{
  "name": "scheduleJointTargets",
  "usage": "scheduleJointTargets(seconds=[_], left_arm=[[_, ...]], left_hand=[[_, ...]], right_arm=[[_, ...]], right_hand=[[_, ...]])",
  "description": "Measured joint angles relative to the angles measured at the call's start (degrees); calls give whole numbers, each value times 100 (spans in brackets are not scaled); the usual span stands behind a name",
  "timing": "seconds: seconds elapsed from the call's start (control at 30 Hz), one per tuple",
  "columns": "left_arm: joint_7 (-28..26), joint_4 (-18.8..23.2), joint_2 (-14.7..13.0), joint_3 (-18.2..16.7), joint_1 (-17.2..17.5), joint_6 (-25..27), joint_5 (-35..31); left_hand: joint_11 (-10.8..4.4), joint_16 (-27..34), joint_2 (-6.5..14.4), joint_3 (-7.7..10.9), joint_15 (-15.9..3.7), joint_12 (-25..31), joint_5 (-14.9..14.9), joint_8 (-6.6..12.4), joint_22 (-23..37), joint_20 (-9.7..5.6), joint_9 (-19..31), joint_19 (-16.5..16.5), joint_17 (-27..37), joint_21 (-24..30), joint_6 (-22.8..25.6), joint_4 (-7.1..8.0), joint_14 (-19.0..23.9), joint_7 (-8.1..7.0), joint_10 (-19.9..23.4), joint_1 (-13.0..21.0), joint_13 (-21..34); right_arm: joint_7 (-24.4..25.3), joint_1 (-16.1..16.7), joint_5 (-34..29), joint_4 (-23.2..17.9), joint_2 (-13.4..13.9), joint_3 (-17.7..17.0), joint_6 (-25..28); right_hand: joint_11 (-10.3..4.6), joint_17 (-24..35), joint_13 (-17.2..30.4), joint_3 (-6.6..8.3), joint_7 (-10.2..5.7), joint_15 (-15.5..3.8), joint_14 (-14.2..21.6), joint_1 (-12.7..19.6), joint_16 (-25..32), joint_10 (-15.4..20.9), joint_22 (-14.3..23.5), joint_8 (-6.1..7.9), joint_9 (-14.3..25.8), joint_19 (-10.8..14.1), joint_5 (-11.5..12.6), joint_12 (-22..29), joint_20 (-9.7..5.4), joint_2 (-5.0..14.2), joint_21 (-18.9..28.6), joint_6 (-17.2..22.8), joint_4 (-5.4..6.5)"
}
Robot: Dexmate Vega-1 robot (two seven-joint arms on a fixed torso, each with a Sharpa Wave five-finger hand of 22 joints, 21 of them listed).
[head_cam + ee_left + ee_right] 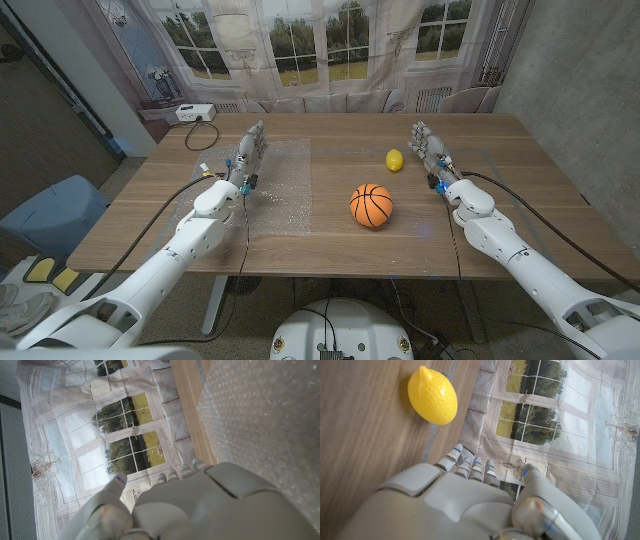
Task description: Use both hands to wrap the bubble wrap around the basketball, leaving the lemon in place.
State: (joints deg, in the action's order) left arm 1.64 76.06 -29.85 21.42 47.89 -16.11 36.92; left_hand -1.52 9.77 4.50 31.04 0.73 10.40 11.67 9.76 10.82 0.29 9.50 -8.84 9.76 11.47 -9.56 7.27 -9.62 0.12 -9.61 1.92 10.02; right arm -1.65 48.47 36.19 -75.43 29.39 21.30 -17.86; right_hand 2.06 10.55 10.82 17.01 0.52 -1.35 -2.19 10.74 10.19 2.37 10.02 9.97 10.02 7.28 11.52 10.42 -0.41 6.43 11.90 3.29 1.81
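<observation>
- The bubble wrap [262,190] lies spread flat on the desk [330,255], on the robot's left half. It looks thin, limp and very light, so it will likely flop and slide rather than keep any shape when lifted.
- The basketball [371,205] sits on bare wood just beside the sheet's right edge, not on it. It is round and probably free to roll at a nudge, with a grippy pebbled skin.
- The lemon [395,159] rests behind the ball, near the right hand [429,150], and looks small, dimpled and easy to knock.
- The left hand [250,152] stands above the far part of the sheet, fingers apart, holding nothing.
- The right hand is likewise empty with fingers apart, out to the side of the lemon.
- My judgement: pinch the sheet at an edge or corner, since the flat middle offers nothing to grip; steady the ball from the side while the sheet is drawn over it.
- Risk: a sweeping right hand could shift the lemon.
</observation>
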Motion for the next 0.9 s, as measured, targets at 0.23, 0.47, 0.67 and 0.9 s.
scheduleJointTargets(seconds=[0.23, 0.47, 0.67, 0.9], left_arm=[[-243, 208, -51, 40, 6, 87, -227], [-728, 574, -111, 119, 82, 244, -631], [-1267, 1046, -229, 212, 203, 531, -1104], [-1913, 1720, -464, 310, 335, 1299, -1753]], left_hand=[[-20, 66, 62, -34, 0, 128, 0, 106, 0, 85, 0, 129, -17, 45, -29, -97, 0, -141, -20, 65, 0], [74, 123, -28, -59, 62, 257, 0, 149, -17, 320, 26, 365, -16, 123, -28, -349, -20, -321, -5, 253, 29], [98, 132, -84, -11, 150, 322, -55, 164, -17, 372, 26, 580, -9, 155, 16, -703, 245, -422, 315, 612, 53], [39, 172, -144, 140, 114, 403, -141, 233, -1, 507, 53, 817, 0, 210, 448, -1301, 780, -316, 783, 1187, 80]], right_arm=[[-116, -59, -60, 31, 3, 57, -111], [-322, -136, -66, 207, -32, 91, -235], [-500, -148, -13, 312, -34, 98, -327], [-612, -69, 56, 344, -26, 82, -438]], right_hand=[[0, 0, 0, 0, 20, 20, -20, 0, 0, 0, 0, 21, 0, 0, 0, 0, 0, 0, 0, 20, 0], [30, -12, 0, 24, 20, 51, -51, 21, 0, 31, 0, 21, -1, 41, 0, 40, 41, -21, 0, 20, -24], [51, -17, -1, 24, 52, 64, -38, 44, 5, 53, -1, 42, -1, 34, 0, 40, 77, -44, 0, 52, -23], [71, -17, -1, -2, 52, 84, -18, 60, 22, 72, -1, 42, -1, 50, 0, 40, 93, -62, 0, 51, -49]])
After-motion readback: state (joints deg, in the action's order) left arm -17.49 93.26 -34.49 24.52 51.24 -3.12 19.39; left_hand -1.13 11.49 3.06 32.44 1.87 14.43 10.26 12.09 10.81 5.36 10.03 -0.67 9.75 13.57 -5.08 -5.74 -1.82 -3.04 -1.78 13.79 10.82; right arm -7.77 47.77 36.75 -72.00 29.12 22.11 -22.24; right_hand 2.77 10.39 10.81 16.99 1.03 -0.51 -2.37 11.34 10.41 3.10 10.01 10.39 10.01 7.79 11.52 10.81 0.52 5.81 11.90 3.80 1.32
